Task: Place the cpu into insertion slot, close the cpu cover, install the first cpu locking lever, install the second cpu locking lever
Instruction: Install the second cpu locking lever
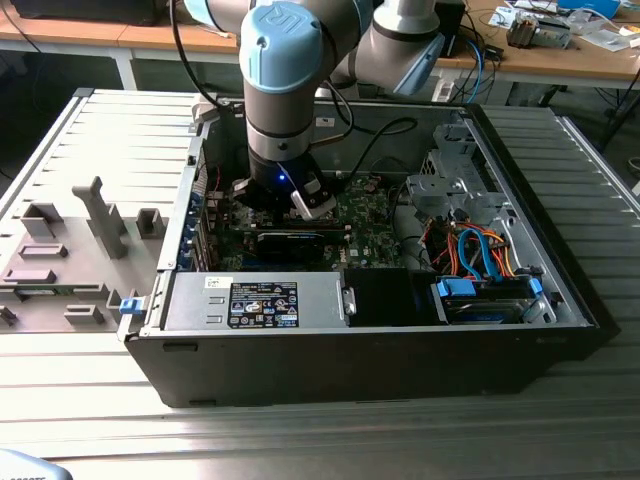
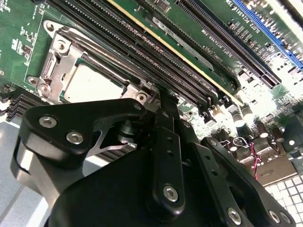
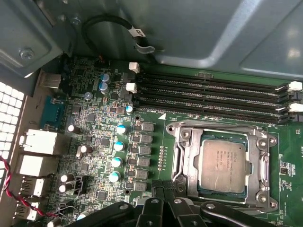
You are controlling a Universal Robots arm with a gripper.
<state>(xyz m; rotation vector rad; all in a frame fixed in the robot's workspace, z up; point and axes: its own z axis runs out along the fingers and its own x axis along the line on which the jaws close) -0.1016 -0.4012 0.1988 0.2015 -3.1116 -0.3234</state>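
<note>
Black jointed fingers of our gripper sit nearest the lens, drawn together with nothing between them, tips just beside the silver-rimmed square insertion slot on the green circuit board. We see the dull silver-grey square cpu already lying flat in that slot, with the thin silver windowed cpu cover down around it. We judge a locking lever at the slot's edge to be the step in hand: we press low, steady, clear of the long black memory slots beside the slot.
</note>
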